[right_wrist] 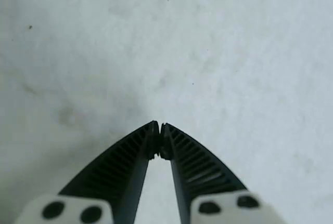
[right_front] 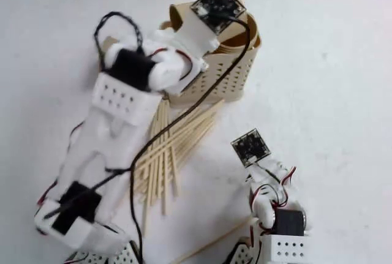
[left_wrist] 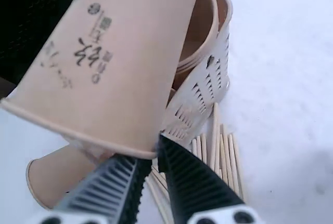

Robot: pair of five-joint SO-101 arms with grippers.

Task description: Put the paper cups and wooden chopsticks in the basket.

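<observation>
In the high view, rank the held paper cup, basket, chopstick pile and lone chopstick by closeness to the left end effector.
1. Paper cup, in the left end effector.
2. Basket, right by the cup.
3. Chopstick pile, against the basket's front.
4. Lone chopstick, beside the right arm.

Print stands on the side wall of the tilted paper cup [left_wrist: 119,63]: a small round mark toward its base, then a few dark brush-like characters, and beside them a thin line of small grey letters. All of it lies slanted, and I cannot read any word or number from it.
</observation>
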